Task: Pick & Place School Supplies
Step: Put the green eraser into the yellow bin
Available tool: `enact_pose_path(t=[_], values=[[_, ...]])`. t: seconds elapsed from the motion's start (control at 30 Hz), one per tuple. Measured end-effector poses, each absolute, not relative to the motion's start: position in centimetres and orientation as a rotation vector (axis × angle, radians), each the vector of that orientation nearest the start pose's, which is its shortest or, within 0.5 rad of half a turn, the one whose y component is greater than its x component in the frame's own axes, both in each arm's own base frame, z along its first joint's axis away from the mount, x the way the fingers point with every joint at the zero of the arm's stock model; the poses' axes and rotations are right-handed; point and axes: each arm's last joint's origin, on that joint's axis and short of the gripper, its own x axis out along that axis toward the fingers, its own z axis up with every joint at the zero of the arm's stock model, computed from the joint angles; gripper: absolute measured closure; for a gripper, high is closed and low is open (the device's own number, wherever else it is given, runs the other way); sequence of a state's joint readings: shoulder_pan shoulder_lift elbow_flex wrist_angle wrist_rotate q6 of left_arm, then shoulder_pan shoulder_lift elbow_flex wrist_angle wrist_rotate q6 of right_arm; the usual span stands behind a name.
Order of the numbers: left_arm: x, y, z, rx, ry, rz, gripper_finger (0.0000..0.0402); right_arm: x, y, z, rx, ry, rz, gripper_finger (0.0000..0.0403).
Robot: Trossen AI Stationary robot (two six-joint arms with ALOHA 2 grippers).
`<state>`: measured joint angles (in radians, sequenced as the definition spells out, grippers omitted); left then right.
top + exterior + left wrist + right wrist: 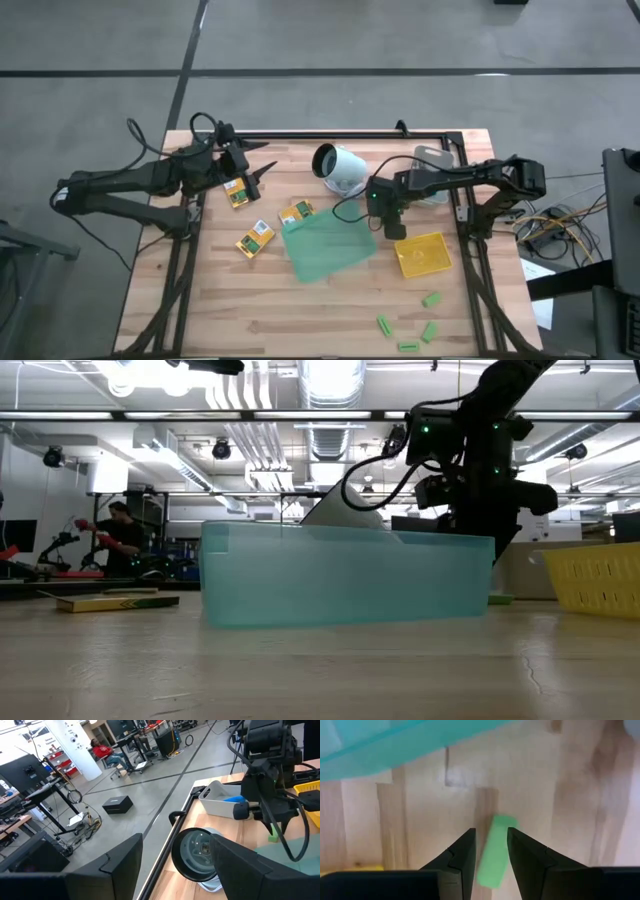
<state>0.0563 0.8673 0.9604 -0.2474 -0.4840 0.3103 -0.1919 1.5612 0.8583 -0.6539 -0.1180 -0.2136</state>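
Wood-plank tabletop (220, 300) sits on a grey concrete floor, pale butcher-block grain with a black frame round it. Biggest thing on it is the flat translucent green tray (328, 246) near the middle, thin see-through plastic, roughly rectangular and lying skewed. Just beyond it there's a white cylindrical thing (340, 168) on its side, and off to the right a shallow yellow tray (423, 253) with a gridded mesh-looking wall. Left arm reaches in from the left, its gripper (262, 173) hanging over the far-left part of the boards with the fingers spread and nothing between them. Right gripper (396, 228) points down between the green tray and the yellow one, its fingers open over a little light-green block (495, 851), a smooth rounded rectangle, lying on the wood. Three yellow-and-green printed packets: one (237, 190) near the left gripper, one (255, 239) further forward, one (296, 212) touching the green tray's corner. Four more green blocks (408, 328) are scattered at the near right edge.
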Motion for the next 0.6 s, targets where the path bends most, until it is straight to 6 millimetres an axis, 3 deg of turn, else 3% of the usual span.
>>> enact_pose_path(t=[0.33, 0.6], values=[[17.9, 2.4, 37.3, 0.335, 0.235, 0.512, 0.0165, 25.6, -4.6, 14.6, 0.044, 1.258, 0.106, 0.0296], [17.9, 2.4, 37.3, 0.335, 0.235, 0.512, 0.0165, 25.2, -4.5, 15.1, 0.049, 1.239, 0.071, 0.0296]])
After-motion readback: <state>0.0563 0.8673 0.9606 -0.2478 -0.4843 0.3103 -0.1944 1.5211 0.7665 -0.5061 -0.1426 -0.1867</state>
